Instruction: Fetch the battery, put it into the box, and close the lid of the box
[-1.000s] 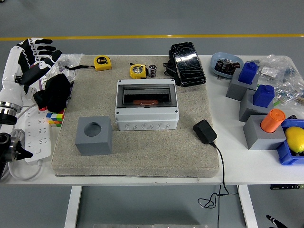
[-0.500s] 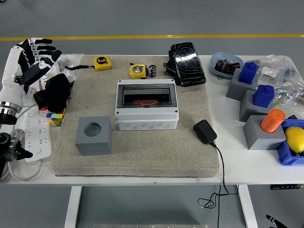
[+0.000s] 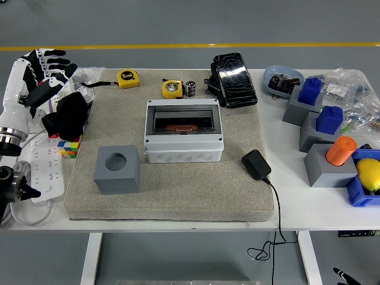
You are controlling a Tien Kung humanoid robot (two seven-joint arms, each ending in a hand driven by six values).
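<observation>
The beige felt mat (image 3: pixel 172 184) was seen spread over the white table (image 3: pixel 309 219). The grey plastic box (image 3: pixel 184 139), well right of the white-and-black left hand (image 3: pixel 38 74), was shown with its clear lid down. Just behind the box stood the small black cylindrical battery (image 3: pixel 190 88), upright, ungrasped. The hand's fingers were held spread, empty. A reach and lid-opening were judged needed.

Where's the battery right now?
In the head view the battery stands on the mat's far edge, just behind the box, between a yellow tape measure on its left and the black case on its right.
</observation>
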